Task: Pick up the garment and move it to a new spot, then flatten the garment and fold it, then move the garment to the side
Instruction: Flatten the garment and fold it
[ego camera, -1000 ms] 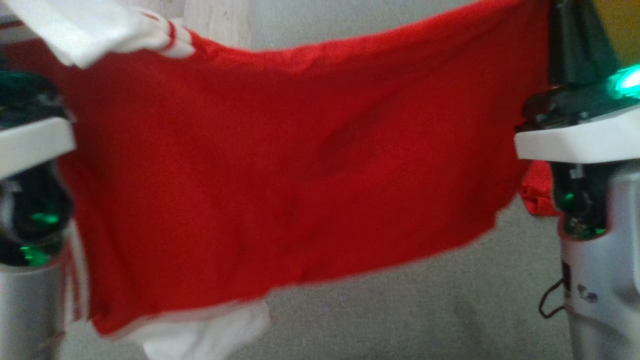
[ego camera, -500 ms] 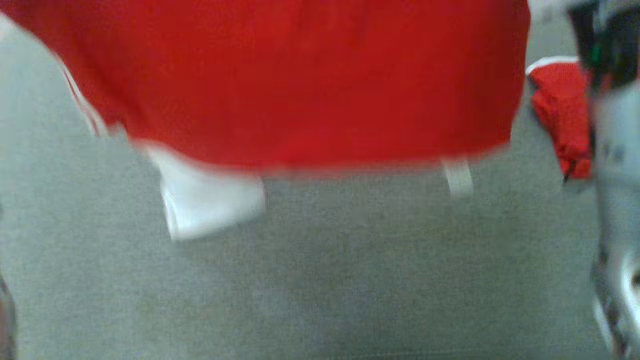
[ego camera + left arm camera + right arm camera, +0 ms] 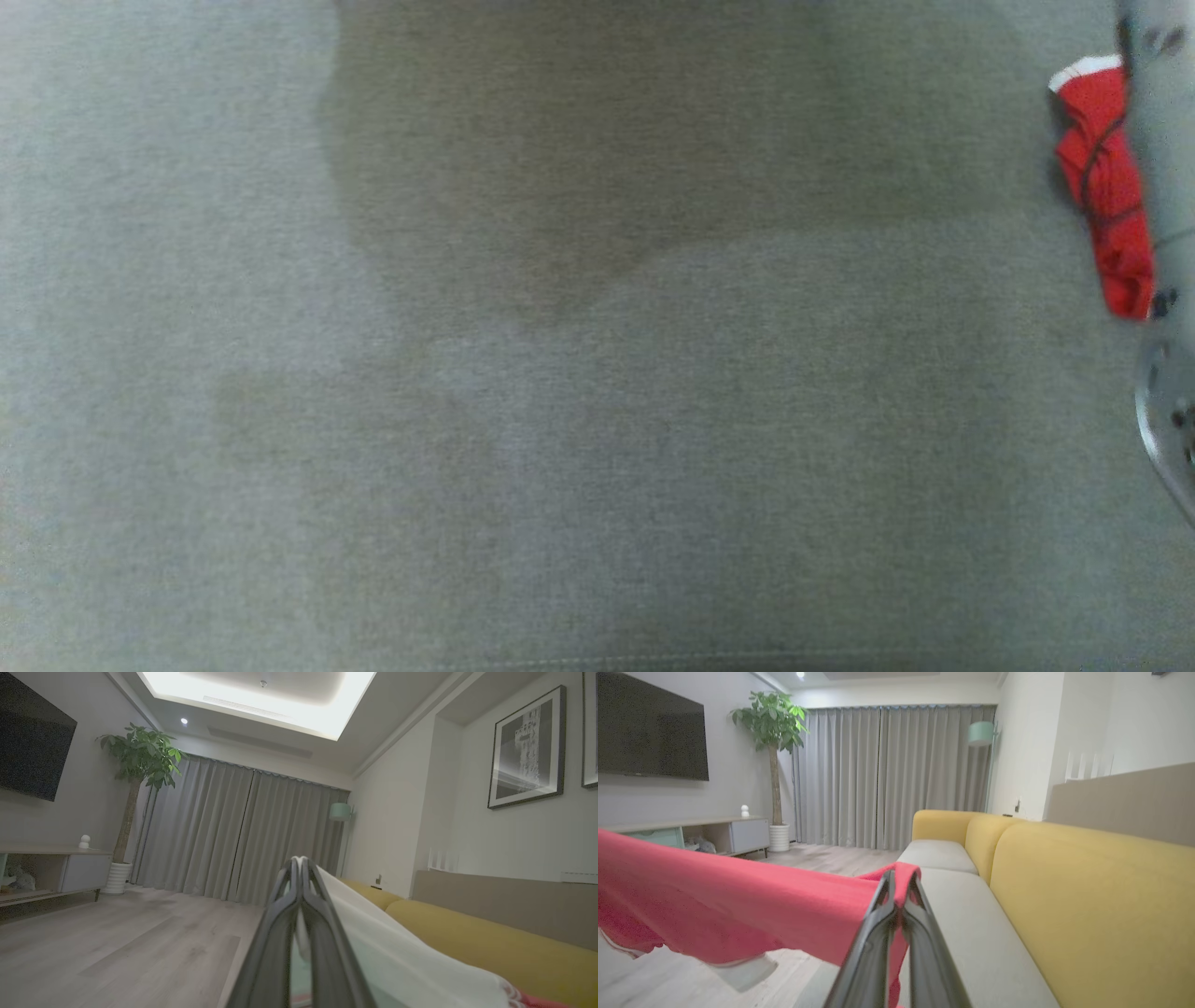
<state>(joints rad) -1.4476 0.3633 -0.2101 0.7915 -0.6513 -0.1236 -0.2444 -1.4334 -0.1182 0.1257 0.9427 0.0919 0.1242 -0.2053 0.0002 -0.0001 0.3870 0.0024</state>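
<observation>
Grey woven seat cushion [image 3: 560,420] lies below the head camera, with a shadow toward 12 o'clock. A separate bunched red knit garment with white trim [image 3: 1106,205] sits at 2 o'clock beside a pale forearm [image 3: 1162,140]. The held garment hangs in the air between both arms. The right gripper [image 3: 901,877] is pinched tight on a red edge, and the left gripper [image 3: 299,861] on the white sleeve [image 3: 397,952].

To lay it well, I judge both arms should lower together with the span taut, so the hem lands first. Each wrist view shows its own grip and the yellow sofa back [image 3: 1087,896] at 3 o'clock. Looking down, the head view gives the landing spot.
</observation>
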